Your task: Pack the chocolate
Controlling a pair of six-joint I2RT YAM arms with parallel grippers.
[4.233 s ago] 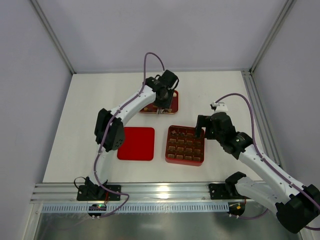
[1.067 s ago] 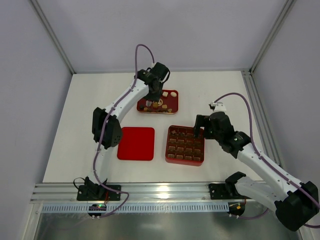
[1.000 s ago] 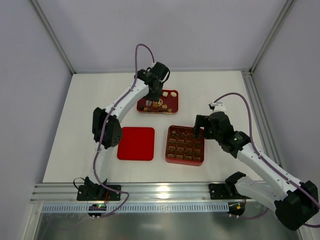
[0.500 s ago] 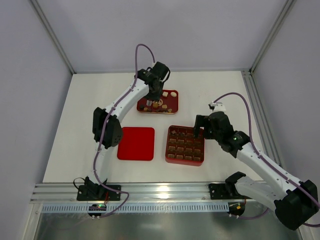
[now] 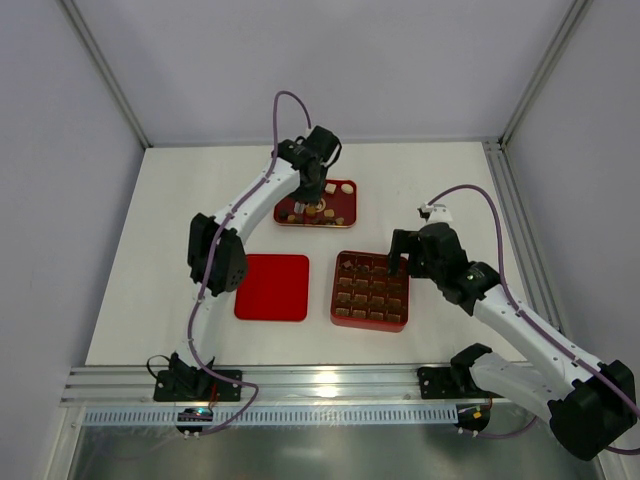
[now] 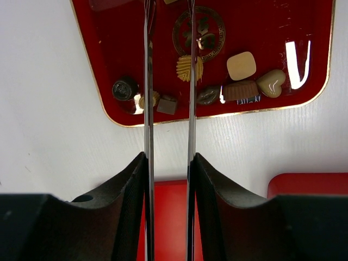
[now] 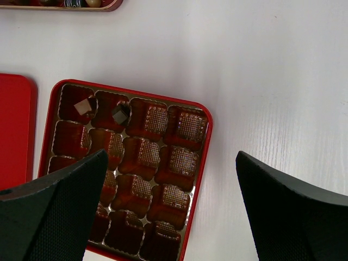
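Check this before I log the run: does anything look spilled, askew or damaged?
Nothing spilled or damaged. The loose chocolates all lie inside the red tray, none on the table. The only oddity: the two pieces in the gridded box sit turned cornerwise in their cells.

I can read no text anywhere; the gold emblem (image 6: 199, 33) on the tray (image 6: 261, 22) is sharp but partly covered.
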